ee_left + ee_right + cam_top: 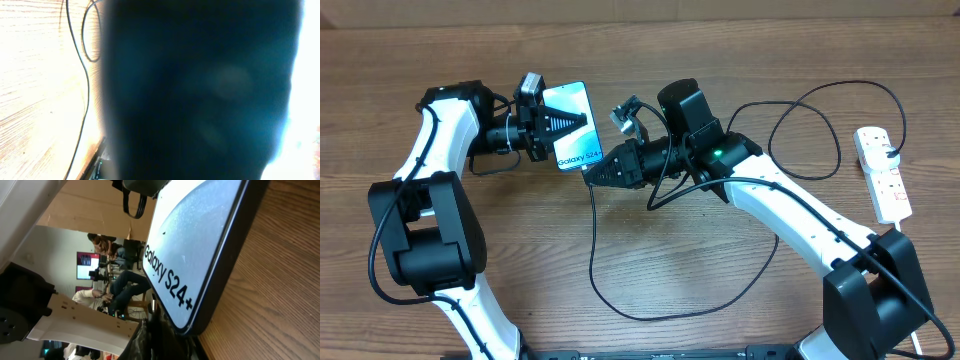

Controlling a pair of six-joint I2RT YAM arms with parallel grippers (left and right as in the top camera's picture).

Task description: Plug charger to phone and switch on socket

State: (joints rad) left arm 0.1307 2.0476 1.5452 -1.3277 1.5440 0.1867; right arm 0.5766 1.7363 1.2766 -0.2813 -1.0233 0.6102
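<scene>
My left gripper (pixel 554 128) is shut on the phone (pixel 576 100), holding it tilted above the table at the back left, its light blue "Galaxy S24+" screen facing up. In the left wrist view the phone (pixel 200 90) is a dark blur that hides the fingers. My right gripper (pixel 592 173) is shut on the connector end of the charger (pixel 592 250), right at the phone's lower end. In the right wrist view the metal tip of the charger (pixel 153 305) shows beside the lower corner of the phone (pixel 195 245), just off its edge. The socket (pixel 882 172) lies at the far right.
The black cable loops wide over the table's middle (pixel 650 316) and right, and runs up to the socket. A cardboard wall (pixel 640 8) closes the back. The table's edge (pixel 95 152) shows in the left wrist view.
</scene>
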